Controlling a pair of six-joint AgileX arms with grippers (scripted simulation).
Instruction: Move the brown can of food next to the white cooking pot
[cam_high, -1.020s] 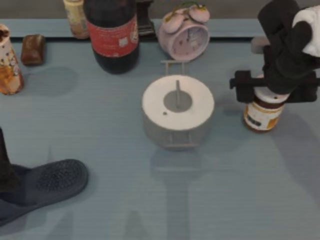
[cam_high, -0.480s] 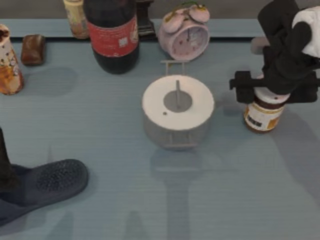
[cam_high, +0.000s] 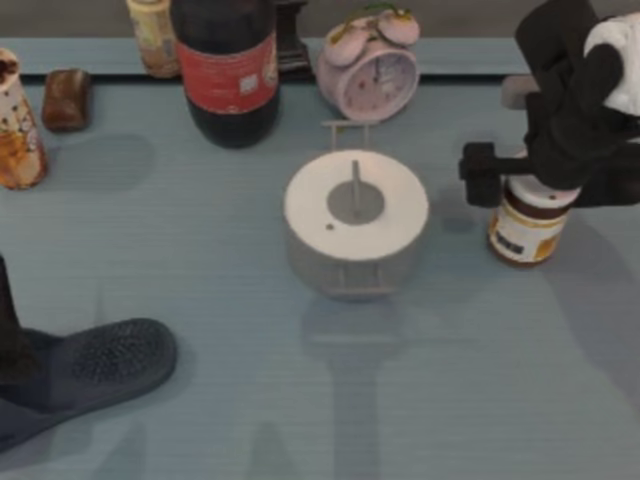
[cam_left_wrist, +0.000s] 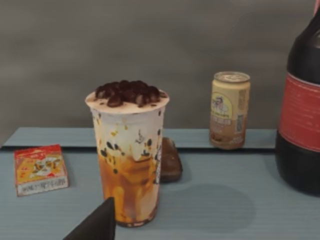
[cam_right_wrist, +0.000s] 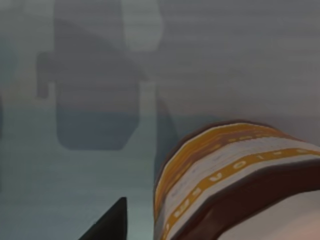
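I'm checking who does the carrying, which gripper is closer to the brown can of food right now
Right. The right gripper sits directly over the brown can of food, at its lid. The left arm stays parked at the table's near left edge, far across from it.

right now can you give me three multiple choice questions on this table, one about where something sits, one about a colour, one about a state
1. Where does the brown can of food stand relative to the white cooking pot?
A. on the top view's right of it
B. on its lid
C. on the top view's left of it

2. What colour is the alarm clock?
A. green
B. pink
C. black

3. How is the pot?
A. tipped over
B. lid off
C. upright, lid on

Answers: 1 A, the can stands apart from the pot on that side, under the right gripper. 2 B, its body and bells are pink. 3 C, the flat lid with its grey knob covers it.
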